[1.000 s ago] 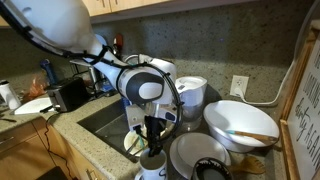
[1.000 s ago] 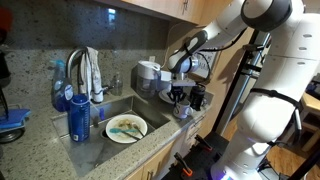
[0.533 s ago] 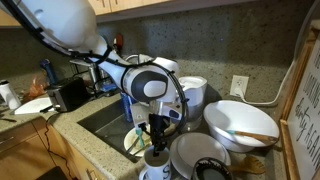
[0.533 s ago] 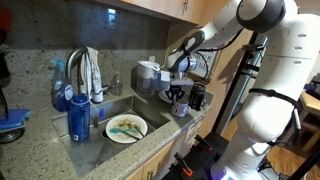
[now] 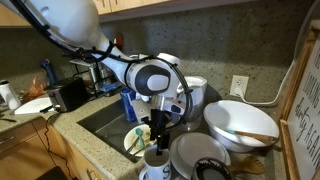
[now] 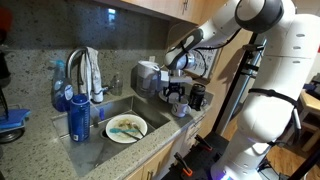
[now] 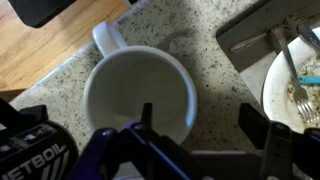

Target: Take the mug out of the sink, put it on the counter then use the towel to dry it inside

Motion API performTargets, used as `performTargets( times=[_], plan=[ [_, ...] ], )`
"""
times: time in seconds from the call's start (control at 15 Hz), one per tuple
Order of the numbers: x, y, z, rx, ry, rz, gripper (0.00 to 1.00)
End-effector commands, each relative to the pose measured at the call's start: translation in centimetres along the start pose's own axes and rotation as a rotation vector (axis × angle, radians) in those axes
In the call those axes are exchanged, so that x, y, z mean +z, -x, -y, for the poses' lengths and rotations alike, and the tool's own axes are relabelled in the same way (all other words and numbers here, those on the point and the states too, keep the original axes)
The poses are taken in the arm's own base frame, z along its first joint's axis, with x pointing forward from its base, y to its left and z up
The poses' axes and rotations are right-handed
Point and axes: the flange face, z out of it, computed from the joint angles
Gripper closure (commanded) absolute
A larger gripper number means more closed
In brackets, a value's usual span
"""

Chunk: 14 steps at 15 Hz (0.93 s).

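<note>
White mug [image 7: 140,95] on speckled counter [image 7: 205,40], jaws wide apart over its rim, black "JETBOIL"-lettered object [image 7: 35,160] beside.

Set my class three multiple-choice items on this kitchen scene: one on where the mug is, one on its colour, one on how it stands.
1. Where is the mug?
A in the sink
B on the counter
C on a plate

2. What colour is it?
A white
B blue
C black

3. How does it stand?
A upside down
B on its side
C upright

Answers:
1 B: it rests on the speckled counter, outside the sink.
2 A: its wall and handle are white.
3 C: the wrist view looks down into its open mouth.
</note>
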Motion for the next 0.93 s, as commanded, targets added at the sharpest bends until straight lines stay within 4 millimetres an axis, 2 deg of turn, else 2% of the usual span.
performTargets(
  times=[0.0,0.2,0.4,0.67,0.87],
  plan=[
    [-2.5,0.5,1.3,-0.065,-0.001,0.087,0.00],
    [-4.6,0.7,2.8,-0.102,0.023,0.113,0.00],
    [-6.9,0.3,5.0,-0.149,-0.002,0.057,0.00],
    [-8.3,-0.3,9.9,-0.274,-0.054,-0.025,0.00],
    [-8.2,-0.1,14.4,-0.401,-0.107,-0.075,0.00]
  ],
)
